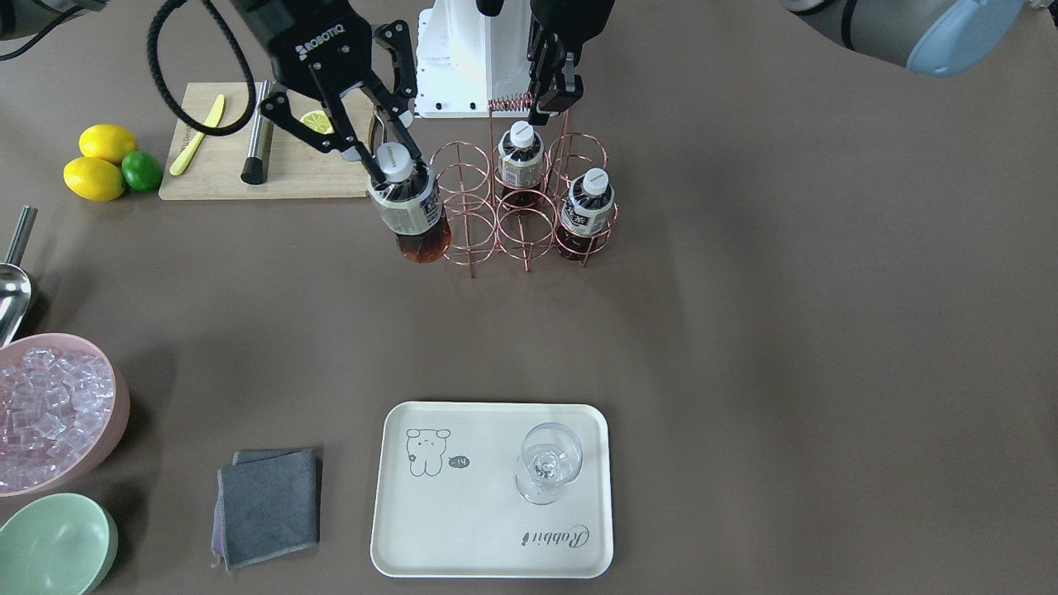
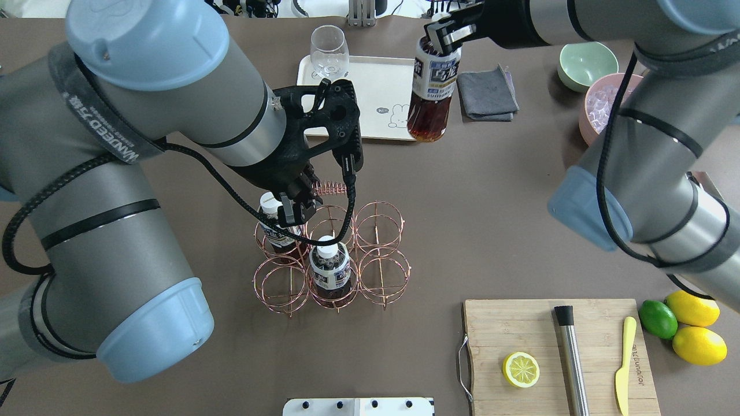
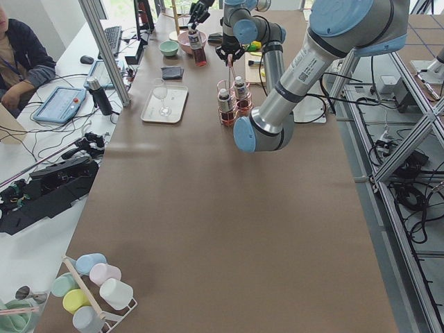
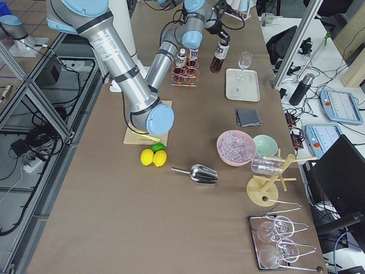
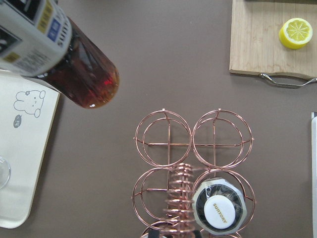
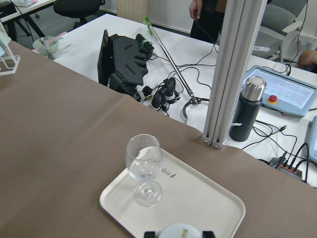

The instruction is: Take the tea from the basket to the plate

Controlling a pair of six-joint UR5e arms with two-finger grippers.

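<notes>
Right pincer (image 2: 444, 39) is clamped on the neck of the tea (image 2: 430, 86), fingers either side just under the white cap. In the right wrist view that cap sits at the bottom edge of the frame, between the fingertips. The bottle hangs clear of the worktop (image 1: 744, 330). Its long axis runs close to vertical, cap up in the grip and dark base pointing down. In the exterior right view there's a slight lean.

It's out of the basket (image 5: 163, 145): in the front-facing view it hangs just left of the rack, and the exterior right view puts it in the air between rack and plate (image 1: 463, 529). The plate lies low in the front-facing frame, well apart from the rack, with a stemmed glass (image 1: 547, 463) upright on its right half.

Over to the left pincer (image 1: 552, 103), top centre of that frame. Its fingers are drawn together on the end of the coiled handle (image 2: 329, 188), right above the rack. Two more bottles (image 1: 520, 157) (image 1: 588, 207) stand upright in ring cells, caps up.

Further out, a chopping board (image 1: 314, 178) with a half lemon (image 1: 317, 122) sits at upper left. A grey cloth (image 1: 269, 506) lies left of the plate.
</notes>
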